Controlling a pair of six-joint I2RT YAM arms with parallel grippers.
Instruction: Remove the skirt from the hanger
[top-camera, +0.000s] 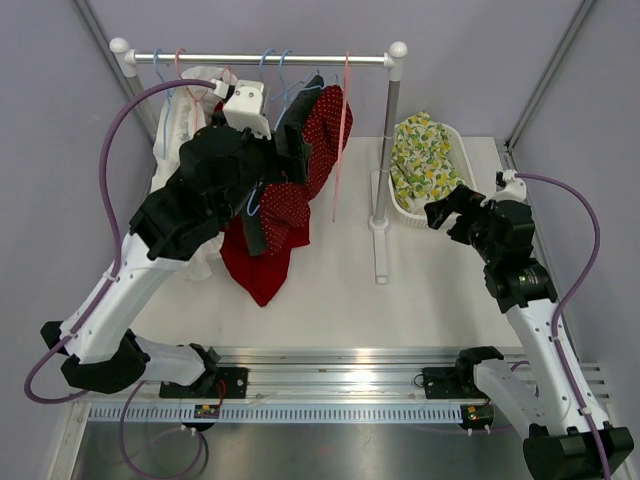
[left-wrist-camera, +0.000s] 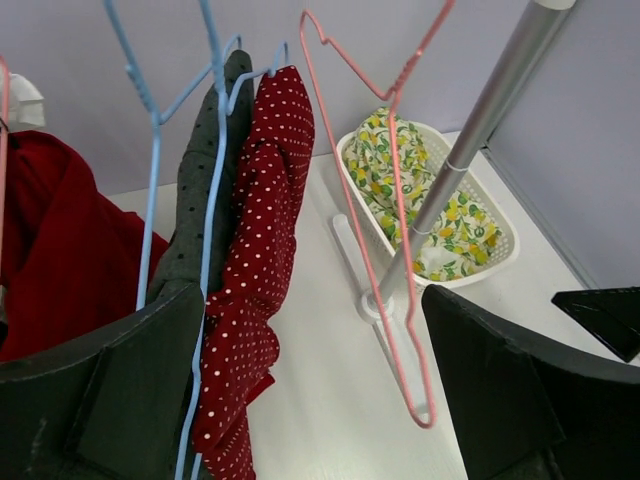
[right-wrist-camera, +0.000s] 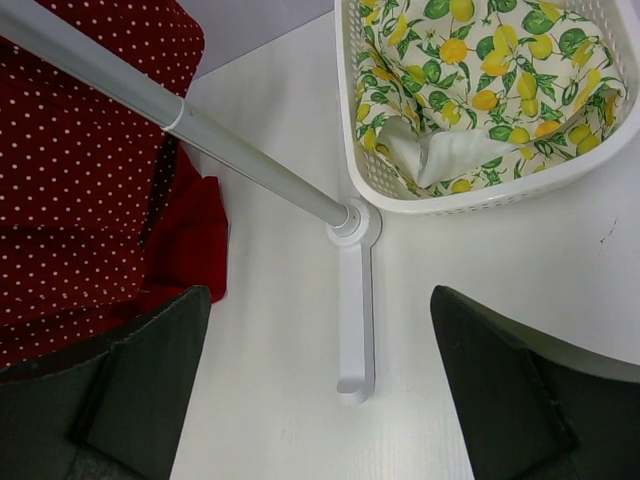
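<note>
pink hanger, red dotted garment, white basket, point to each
pink hanger (left-wrist-camera: 401, 250), left wrist view, long side wire
red dotted garment (left-wrist-camera: 270, 200), left wrist view, upper fold
white basket (right-wrist-camera: 500, 197), right wrist view, near wall

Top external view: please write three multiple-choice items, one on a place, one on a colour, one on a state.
1. Where does the lemon-print cloth lie? A on the rail; B in the white basket; C on the floor.
2. What colour is the hanger nearest the rack's pole? A pink; B green; C black.
3. How are the right fingers? A shut on cloth; B shut on a hanger; C open, holding nothing.
B: the basket walls surround it. A: it hangs pink beside the pole. C: they stand wide apart, gripping nothing.
</note>
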